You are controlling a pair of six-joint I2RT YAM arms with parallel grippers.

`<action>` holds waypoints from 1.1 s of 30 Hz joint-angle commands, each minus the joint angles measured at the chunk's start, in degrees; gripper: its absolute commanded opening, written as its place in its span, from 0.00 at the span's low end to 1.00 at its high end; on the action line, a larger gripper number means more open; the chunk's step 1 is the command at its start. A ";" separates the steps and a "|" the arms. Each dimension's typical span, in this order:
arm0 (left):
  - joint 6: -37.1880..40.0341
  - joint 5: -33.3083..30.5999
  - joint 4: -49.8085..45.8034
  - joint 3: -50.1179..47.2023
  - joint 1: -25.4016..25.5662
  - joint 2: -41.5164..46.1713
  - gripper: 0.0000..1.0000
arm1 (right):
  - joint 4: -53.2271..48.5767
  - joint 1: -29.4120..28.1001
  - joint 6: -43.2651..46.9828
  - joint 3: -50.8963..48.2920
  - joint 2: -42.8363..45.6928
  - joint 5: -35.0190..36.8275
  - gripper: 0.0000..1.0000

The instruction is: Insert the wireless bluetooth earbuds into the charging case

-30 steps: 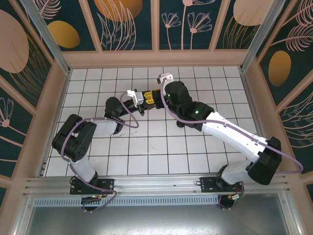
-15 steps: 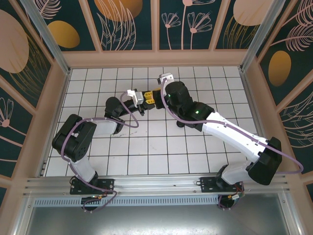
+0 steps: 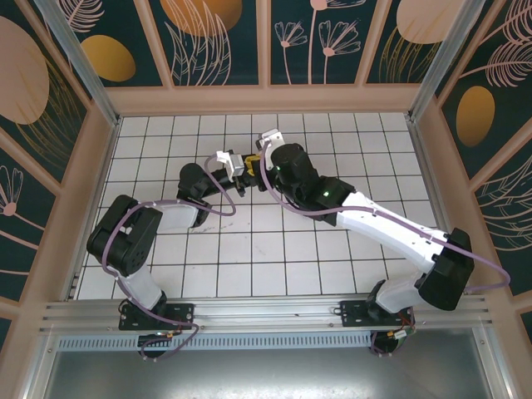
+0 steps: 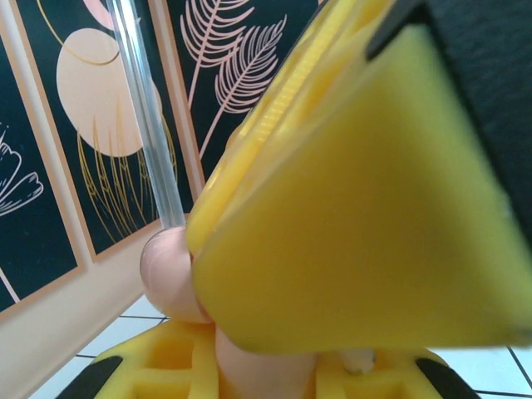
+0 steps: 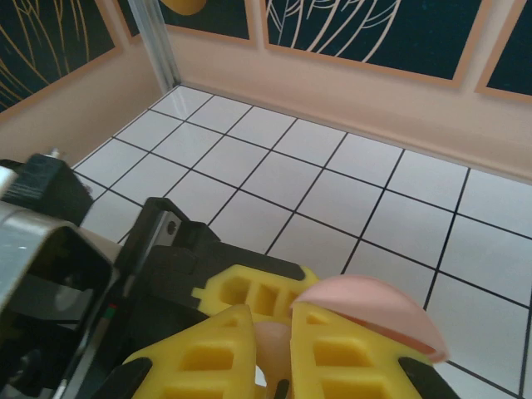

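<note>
Since a second ago your right arm has shifted slightly left over the white tiled table, keeping the right gripper close beside the left gripper, which has barely shifted; the two meet over the far middle of the table. Your left fingers are closed on the round pink plastic charging case, whose domed lid stands up just behind the right fingers. Those right fingers are nearly together, but not yet closed on a small pink piece that I take for the tiny pink stemmed earbud; too much of its shape is hidden to be sure. Treat the bud as very light, hard and slick: it will twist or pop out of a loose pinch, so hold it across the round head with the stem pointing at its socket. The case is stiff and smooth too, and likely to pivot in the left grip if you push off-centre, so press straight and gently.
</note>
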State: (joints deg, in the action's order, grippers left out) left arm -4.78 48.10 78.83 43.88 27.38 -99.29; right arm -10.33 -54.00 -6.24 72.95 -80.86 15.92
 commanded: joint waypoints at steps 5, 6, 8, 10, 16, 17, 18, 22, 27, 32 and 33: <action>-0.37 0.55 5.53 1.79 0.60 2.99 0.00 | -3.81 0.23 -1.32 -1.06 -1.82 -0.26 0.11; -0.32 0.60 5.55 1.76 0.58 3.00 0.00 | -3.66 0.58 -1.84 -0.90 -1.55 -0.53 0.11; -0.24 0.61 5.55 1.57 0.57 2.96 0.00 | -3.31 1.32 -3.26 -0.47 -0.70 -1.71 0.11; -0.06 0.66 5.55 1.34 0.57 2.99 0.00 | -2.57 2.05 -4.60 -0.07 0.53 -3.38 0.11; 0.45 0.99 5.30 0.97 0.62 2.54 0.00 | -0.86 4.70 -8.61 1.01 5.04 -9.39 0.11; 0.77 1.08 5.29 0.89 0.66 2.55 0.00 | -0.68 5.01 -9.19 1.05 5.75 -10.24 0.12; 0.79 1.13 5.28 0.83 0.66 2.52 0.00 | -0.45 5.33 -9.58 1.03 6.39 -10.90 0.12; 0.98 1.54 5.39 0.65 0.61 2.78 0.00 | 0.69 6.57 -10.72 0.54 8.83 -13.28 0.12; 1.38 2.24 5.55 0.42 1.14 3.63 0.00 | 1.89 6.80 -9.04 0.18 10.09 -14.86 0.13; 2.84 3.33 3.78 0.51 1.54 4.64 0.00 | 1.30 6.71 -5.60 0.09 10.02 -14.84 0.13; 3.17 3.49 3.42 0.53 1.61 4.83 0.00 | 1.10 6.71 -5.18 0.01 10.08 -14.87 0.13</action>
State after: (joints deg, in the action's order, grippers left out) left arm -3.38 49.65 81.17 43.90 28.53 -96.38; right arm -10.04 -47.40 -13.80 72.95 -71.50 2.37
